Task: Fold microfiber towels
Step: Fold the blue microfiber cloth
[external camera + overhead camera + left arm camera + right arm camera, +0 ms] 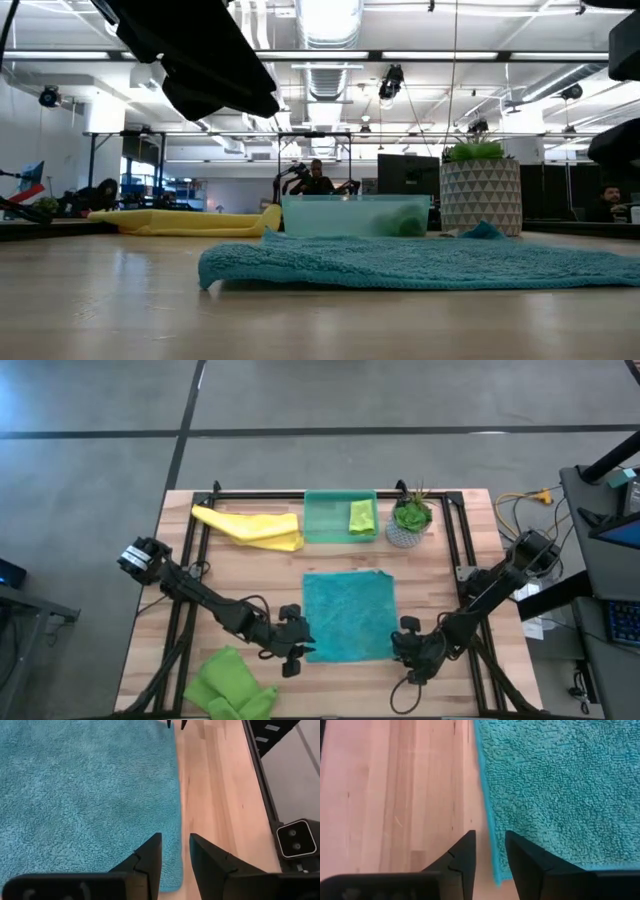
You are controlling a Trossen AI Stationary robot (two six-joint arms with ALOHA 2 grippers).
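Unlabelled teal towel [349,615] (spread flat)

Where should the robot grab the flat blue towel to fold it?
Probably by its two near corners. The teal towel lies spread flat, and the left end effector and right end effector each straddle a side edge there, so pinching downward over those edges looks easiest.

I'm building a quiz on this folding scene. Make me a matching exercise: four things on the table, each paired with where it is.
Things:
1. teal towel
2. yellow towel
3. small lime towel
4. potted plant

Places:
A. in the green tray
B. right of the tray
C. spread flat mid-table
D. left of the tray

Pairs: 1-C, 2-D, 3-A, 4-B
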